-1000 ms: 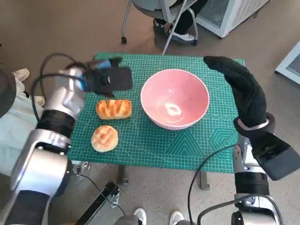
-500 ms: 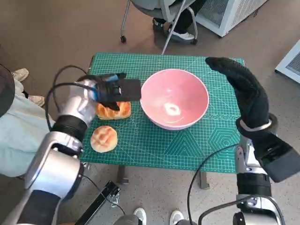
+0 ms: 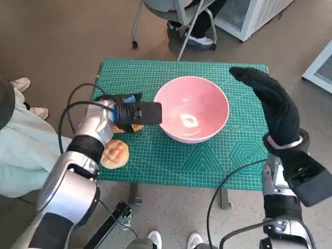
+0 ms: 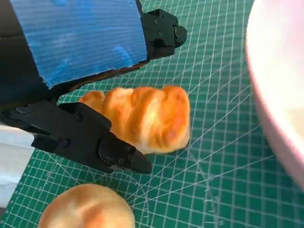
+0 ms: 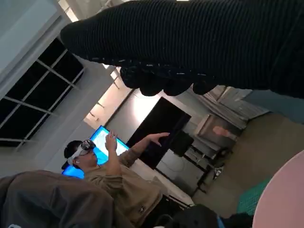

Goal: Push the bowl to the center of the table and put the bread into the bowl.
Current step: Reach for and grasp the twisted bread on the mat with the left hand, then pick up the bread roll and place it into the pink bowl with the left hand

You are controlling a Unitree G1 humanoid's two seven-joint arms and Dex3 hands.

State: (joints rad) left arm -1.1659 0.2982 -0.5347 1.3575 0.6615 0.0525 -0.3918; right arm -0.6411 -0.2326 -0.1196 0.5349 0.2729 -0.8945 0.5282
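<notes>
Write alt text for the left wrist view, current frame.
The left hand, black with blue tape on its back, straddles a golden oblong bread on a green cutting mat, fingers on either side. A round bun lies nearby, and the pink bowl fills one edge.

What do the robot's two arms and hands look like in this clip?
Both forearms are pale silver-grey with black ribbed cuffs and loose black cables. The left hand is black, blocky plastic with blue tape across its back. The right hand wears a black knitted glove; a boxy black module sits on that forearm below the wrist.
</notes>
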